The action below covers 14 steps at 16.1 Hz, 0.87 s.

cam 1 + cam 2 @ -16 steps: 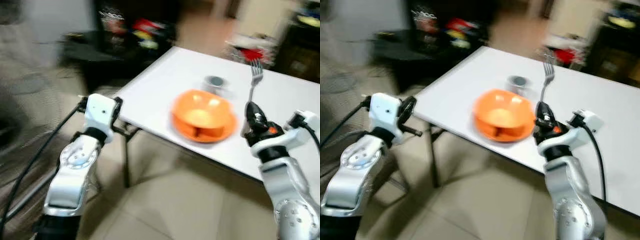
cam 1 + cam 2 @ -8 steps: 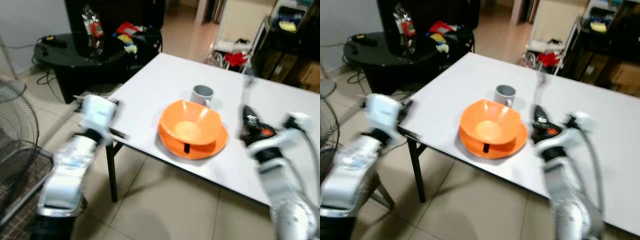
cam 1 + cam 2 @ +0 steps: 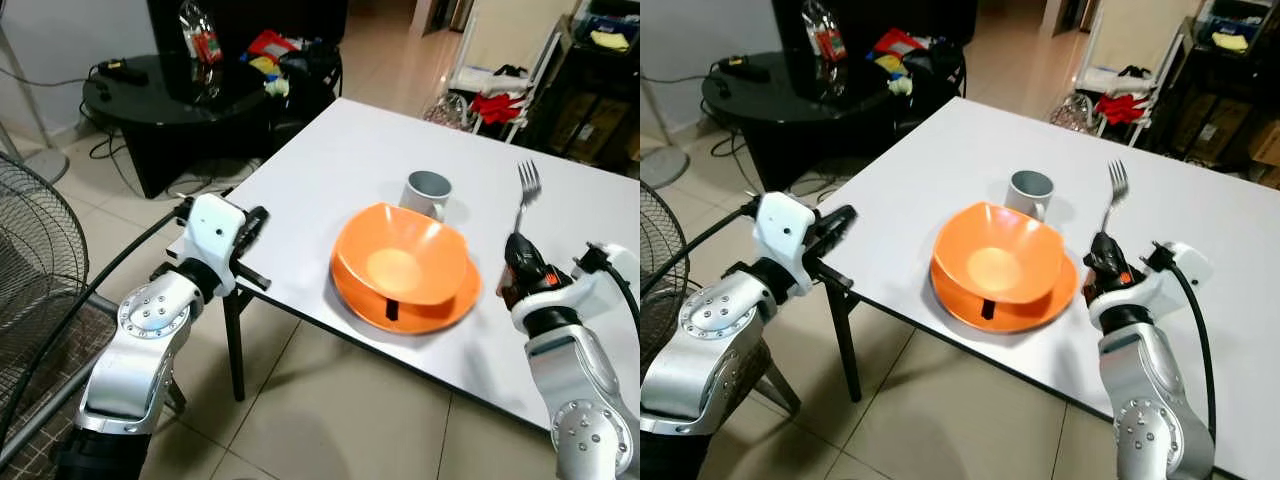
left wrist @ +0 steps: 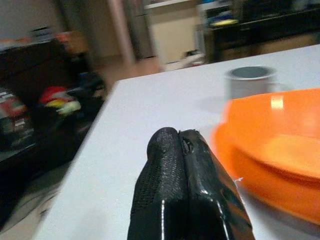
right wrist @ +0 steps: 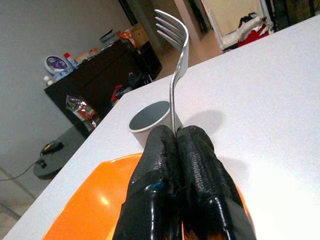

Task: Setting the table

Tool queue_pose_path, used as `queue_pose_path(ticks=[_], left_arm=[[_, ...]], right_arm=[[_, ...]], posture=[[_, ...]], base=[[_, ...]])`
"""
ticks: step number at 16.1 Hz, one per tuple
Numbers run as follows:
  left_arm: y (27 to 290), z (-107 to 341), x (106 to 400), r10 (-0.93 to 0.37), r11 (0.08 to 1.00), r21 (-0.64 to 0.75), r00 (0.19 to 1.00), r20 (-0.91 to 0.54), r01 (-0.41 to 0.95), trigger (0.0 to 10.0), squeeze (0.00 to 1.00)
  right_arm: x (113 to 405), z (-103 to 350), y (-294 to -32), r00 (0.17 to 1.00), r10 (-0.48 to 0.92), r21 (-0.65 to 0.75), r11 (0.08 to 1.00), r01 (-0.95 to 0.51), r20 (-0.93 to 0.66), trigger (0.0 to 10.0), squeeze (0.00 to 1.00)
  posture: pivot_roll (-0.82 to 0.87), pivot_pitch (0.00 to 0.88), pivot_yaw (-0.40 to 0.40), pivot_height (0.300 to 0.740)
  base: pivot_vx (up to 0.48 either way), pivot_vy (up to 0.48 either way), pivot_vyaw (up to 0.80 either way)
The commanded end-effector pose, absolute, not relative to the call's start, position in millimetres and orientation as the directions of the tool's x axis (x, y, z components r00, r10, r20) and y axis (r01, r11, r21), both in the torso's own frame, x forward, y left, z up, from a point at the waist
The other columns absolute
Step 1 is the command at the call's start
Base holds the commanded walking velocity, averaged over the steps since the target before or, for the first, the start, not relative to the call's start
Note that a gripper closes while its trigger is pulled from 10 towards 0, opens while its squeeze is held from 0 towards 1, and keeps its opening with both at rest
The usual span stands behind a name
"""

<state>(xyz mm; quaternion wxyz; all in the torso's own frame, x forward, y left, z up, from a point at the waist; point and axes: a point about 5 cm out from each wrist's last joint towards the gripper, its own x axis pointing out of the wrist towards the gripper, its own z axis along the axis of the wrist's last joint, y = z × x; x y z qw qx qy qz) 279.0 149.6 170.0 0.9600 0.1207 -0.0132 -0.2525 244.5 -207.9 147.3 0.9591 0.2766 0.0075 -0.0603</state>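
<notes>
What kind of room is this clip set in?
Probably a lived-in home dining area: a white table with an orange bowl and grey mug, a cluttered black side table, and a floor fan.

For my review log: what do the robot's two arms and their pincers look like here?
Both arms are silver with rounded joint housings. The left arm has a white wrist block and a black cable trailing off it. The right arm has an orange mark near its wrist and a looping black cable. Each pincer has two long black textured fingers.
</notes>
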Motion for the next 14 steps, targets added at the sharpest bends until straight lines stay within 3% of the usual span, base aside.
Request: queue_pose_path(ticks=[1,6,7,11,14], left_arm=[[141,176,275,-0.565,0.799,0.232,0.824,-0.028,0.555,10.0,0.0],[119,176,265,-0.767,0.625,0.135,0.637,-0.076,0.769,10.0,0.0],[116,176,268,-0.762,0.633,0.136,0.644,-0.063,0.762,10.0,0.0],[122,177,284,-0.607,0.782,0.164,0.794,-0.014,0.601,10.0,0.0],[124,181,293,-0.547,0.821,0.198,0.837,0.006,0.536,10.0,0.0]], right_arm=[[246,149,-212,0.991,-0.122,0.519,0.844,0.135,-0.059,10.0,0.0],[245,123,-228,0.958,-0.16,0.482,0.837,0.26,-0.238,10.0,0.0],[245,123,-232,0.957,-0.172,0.488,0.831,0.268,-0.234,10.0,0.0],[242,141,-227,0.98,-0.157,0.484,0.853,0.195,-0.119,10.0,0.0],[241,146,-221,0.983,-0.161,0.487,0.854,0.181,-0.083,10.0,0.0]], posture=[[0.04,0.0,-0.046,0.74],[0.04,0.0,-0.054,0.74],[0.03,0.0,-0.045,0.74],[0.03,0.0,-0.041,0.74],[0.02,0.0,-0.041,0.74]], base=[[0.0,0.0,0.0],[0.0,0.0,0.0],[0.0,0.0,0.0],[0.0,0.0,0.0],[0.0,0.246,-0.78]])
